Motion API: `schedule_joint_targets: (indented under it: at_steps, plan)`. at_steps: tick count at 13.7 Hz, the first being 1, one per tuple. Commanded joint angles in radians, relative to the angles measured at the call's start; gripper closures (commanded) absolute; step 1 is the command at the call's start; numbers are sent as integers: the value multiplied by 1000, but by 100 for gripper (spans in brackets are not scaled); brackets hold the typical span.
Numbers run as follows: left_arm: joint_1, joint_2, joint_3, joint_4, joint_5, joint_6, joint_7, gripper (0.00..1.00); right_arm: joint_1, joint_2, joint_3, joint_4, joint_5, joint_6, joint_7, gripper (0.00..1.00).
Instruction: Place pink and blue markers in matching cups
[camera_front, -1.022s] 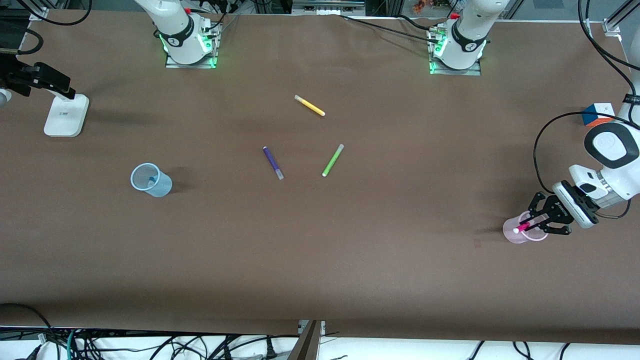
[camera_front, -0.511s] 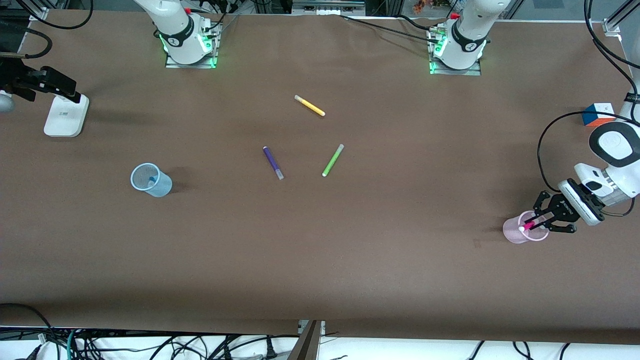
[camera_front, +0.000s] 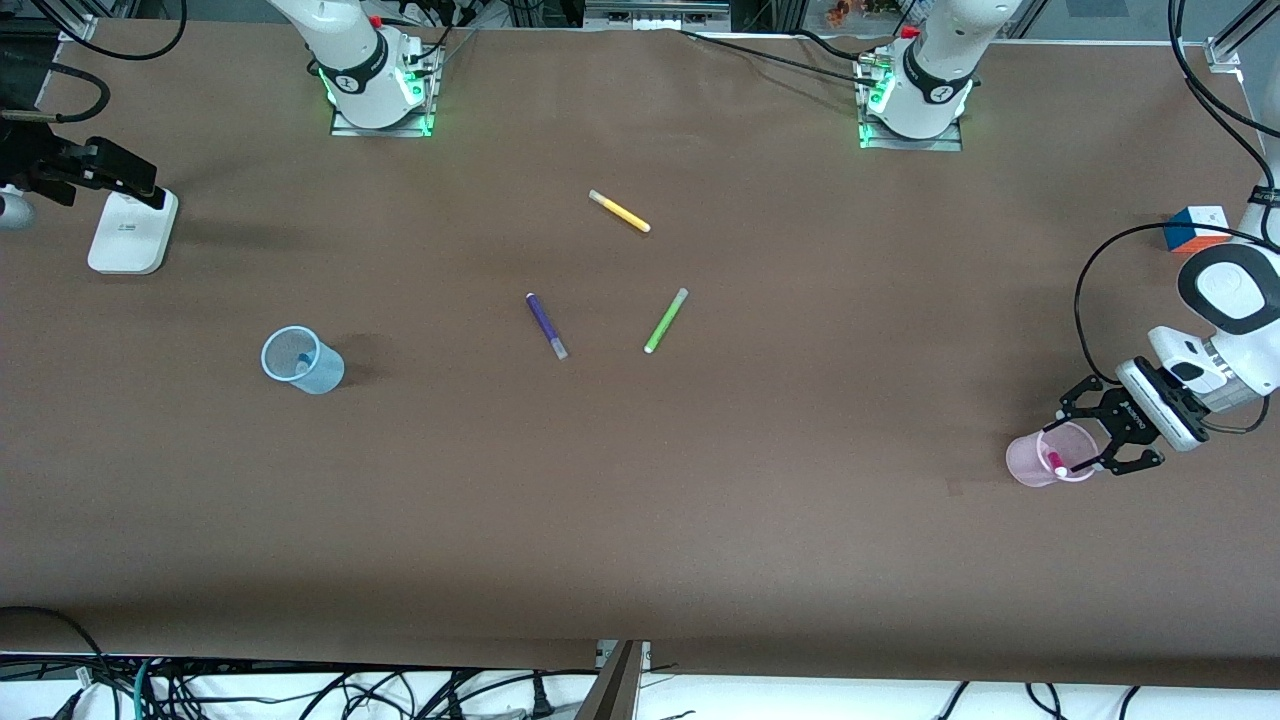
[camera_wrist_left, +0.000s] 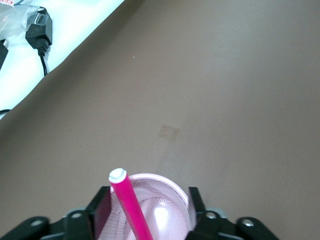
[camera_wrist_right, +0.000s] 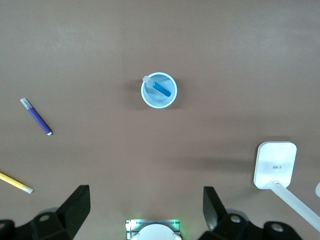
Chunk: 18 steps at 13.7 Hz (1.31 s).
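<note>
1. The pink marker (camera_front: 1056, 462) stands tilted inside the pink cup (camera_front: 1030, 466), at the lower right of the front view, toward the left arm's end of the table (camera_front: 640, 520). Its pale cap pokes above the rim, and in the left wrist view the pink marker (camera_wrist_left: 131, 207) leans against the rim of the pink cup (camera_wrist_left: 172, 187).
2. The left hand (camera_front: 1087, 438) is over the pink cup, fingers spread wide to either side of the rim and gripping nothing. The marker stands free between them.
3. The blue marker (camera_front: 302, 360) sits inside the blue cup (camera_front: 325, 375), at the left of the front view, toward the right arm's end of the table. The right wrist view looks straight down on it: the blue marker (camera_wrist_right: 159, 87) lies slanted across the blue cup (camera_wrist_right: 150, 100), its greyish end at the rim.
4. The right hand (camera_front: 110, 185) is high at the upper left edge of the front view, over a white stand (camera_front: 130, 232). It is well apart from the blue cup, fingers spread and holding nothing.
5. Near the middle of the table lie a purple pen (camera_front: 546, 325), a green pen (camera_front: 665, 320) and a yellow pen (camera_front: 619, 211), the yellow one closest to the arm bases.
6. A coloured cube (camera_front: 1195, 228) sits at the right edge of the front view.
</note>
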Motion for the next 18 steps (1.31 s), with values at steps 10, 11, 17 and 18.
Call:
schedule_joint_targets:
  at_steps: [10,11,17,18]
  plan:
    - [-54,-495,-116,169,6,-675,-1069,0,5,11,-4,30,-11,-25,4,0]
    - [-90,-509,-116,210,15,-748,-1175,0,5,11,-4,30,-11,-25,4,0]
    - [-345,-514,-114,391,188,-1023,-1653,0,3,11,-7,30,-8,-25,2,0]
    - [-373,-514,-114,404,188,-1036,-1682,0,0,11,-9,30,-8,-25,2,0]
